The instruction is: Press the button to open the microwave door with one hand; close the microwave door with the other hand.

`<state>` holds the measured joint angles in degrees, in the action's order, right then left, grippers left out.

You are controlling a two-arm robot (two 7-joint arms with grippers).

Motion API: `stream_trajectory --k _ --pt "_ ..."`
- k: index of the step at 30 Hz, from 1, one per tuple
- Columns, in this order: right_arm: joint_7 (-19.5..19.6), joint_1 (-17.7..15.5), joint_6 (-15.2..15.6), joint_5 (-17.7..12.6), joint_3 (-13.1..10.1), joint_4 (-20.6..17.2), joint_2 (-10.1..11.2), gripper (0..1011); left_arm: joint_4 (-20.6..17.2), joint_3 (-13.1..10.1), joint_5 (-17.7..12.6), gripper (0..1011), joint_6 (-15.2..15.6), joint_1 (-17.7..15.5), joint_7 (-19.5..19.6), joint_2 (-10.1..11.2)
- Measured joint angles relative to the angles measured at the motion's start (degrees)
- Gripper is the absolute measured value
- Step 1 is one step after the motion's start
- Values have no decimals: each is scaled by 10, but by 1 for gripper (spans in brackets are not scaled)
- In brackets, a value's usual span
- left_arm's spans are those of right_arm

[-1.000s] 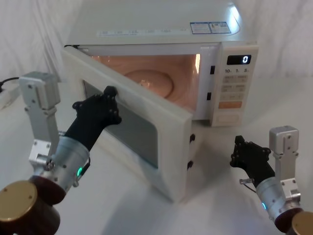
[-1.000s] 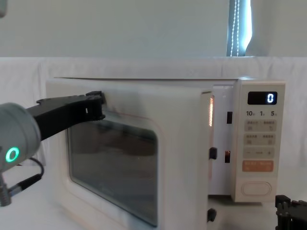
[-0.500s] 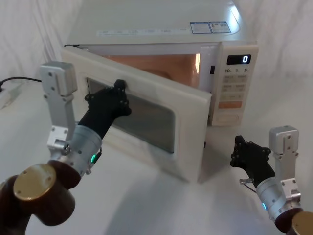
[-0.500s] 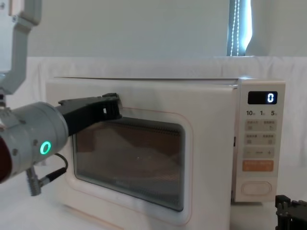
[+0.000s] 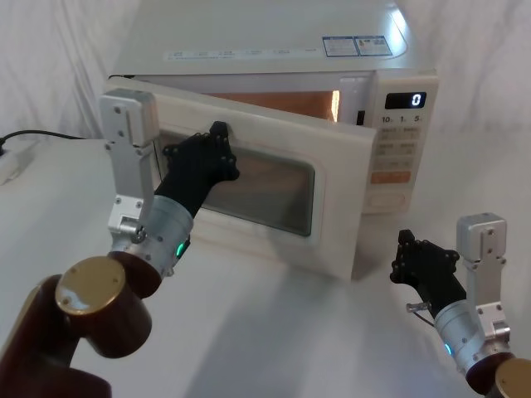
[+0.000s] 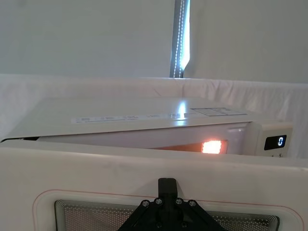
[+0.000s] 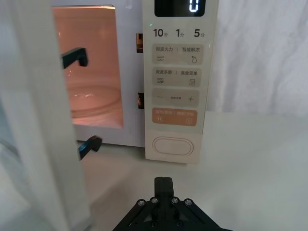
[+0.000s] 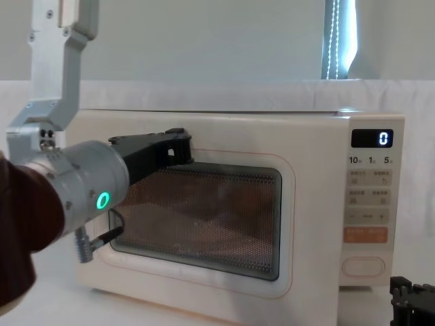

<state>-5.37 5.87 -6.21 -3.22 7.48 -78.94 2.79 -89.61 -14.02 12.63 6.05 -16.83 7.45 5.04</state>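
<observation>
The microwave door [image 5: 274, 178] stands slightly ajar, its free edge just off the control panel [image 5: 401, 149], the lit cavity [image 5: 274, 99] showing above it. The left gripper [image 5: 217, 149] presses against the door's upper frame above the window; its finger state cannot be told. The button [image 7: 172, 146] lies lowest on the panel. The right gripper [image 5: 415, 261], fingers together, is held above the table [image 5: 315, 332] in front of the panel.

The left gripper [image 8: 178, 146] presses its tip against the door [image 8: 204, 299] above the window; the display [image 8: 376, 138] reads 0.
</observation>
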Motion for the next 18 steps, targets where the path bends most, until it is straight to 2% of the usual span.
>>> stream_trajectory --k 18 --pt "0 0 0 0 0 0 0 0 77 -2 -26 0 -22 -51 -5 -28"
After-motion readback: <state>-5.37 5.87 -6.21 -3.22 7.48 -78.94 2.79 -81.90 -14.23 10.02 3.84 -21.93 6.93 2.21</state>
